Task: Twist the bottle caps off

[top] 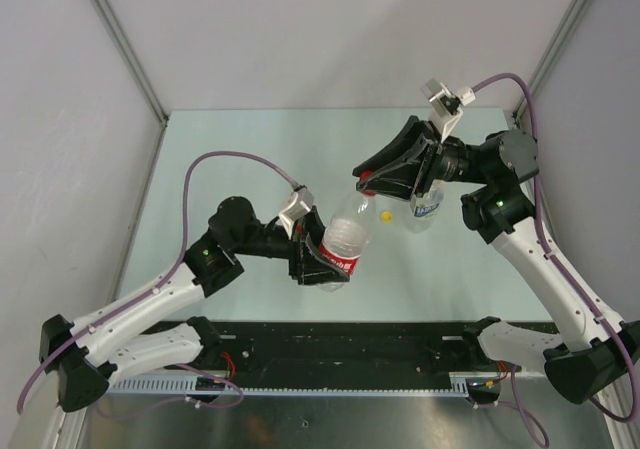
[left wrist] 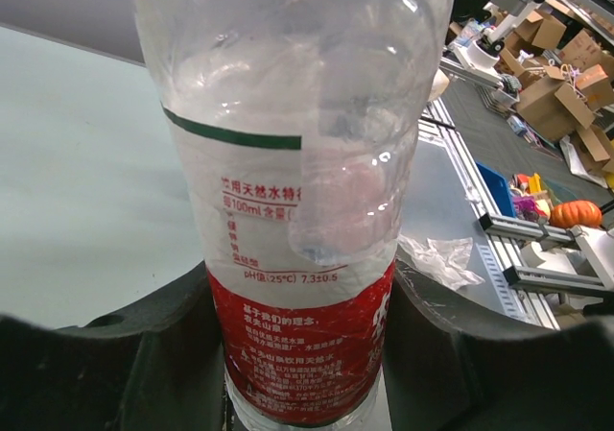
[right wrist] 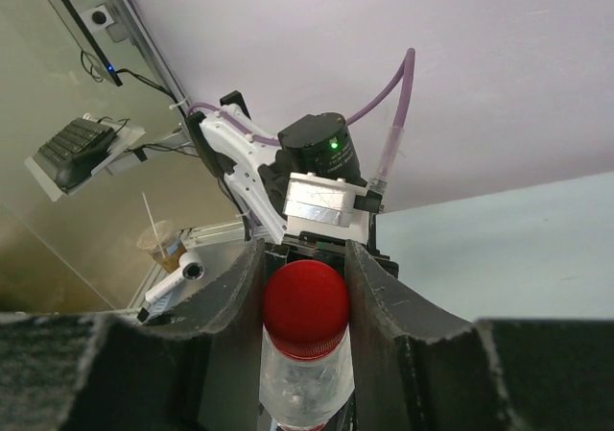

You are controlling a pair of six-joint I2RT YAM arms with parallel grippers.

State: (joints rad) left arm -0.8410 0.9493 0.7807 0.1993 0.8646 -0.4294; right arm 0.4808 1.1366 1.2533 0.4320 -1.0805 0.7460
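- The left gripper (top: 330, 265) is shut tight on the low, red part of the bottle with the red-and-white label (left wrist: 297, 210). It holds the bottle tipped toward the right arm, over the table (top: 230, 149).
- The right gripper (right wrist: 305, 308) is closed on the red cap (right wrist: 305, 301) at the top of that bottle — one finger on each side.
- The bottle looks thin and soft. If the left gripper does not hold it hard enough, the whole bottle may spin with the cap, and the cap will not come loose.
- The cap is small, so the right fingers could slip round it.
- Once loose, the cap might drop and roll away. Any water left inside could spill, as the bottle leans.
- Another bottle with a blue-and-white label (top: 425, 209) stands just by the right arm — a wide swing could knock it over. A yellow cap (top: 386, 216) lies on the table near it.
- The label says "100ml" and "pH(25°C) 7.3±0.5". The rest is Chinese writing, too small to read. I can see no brand name.
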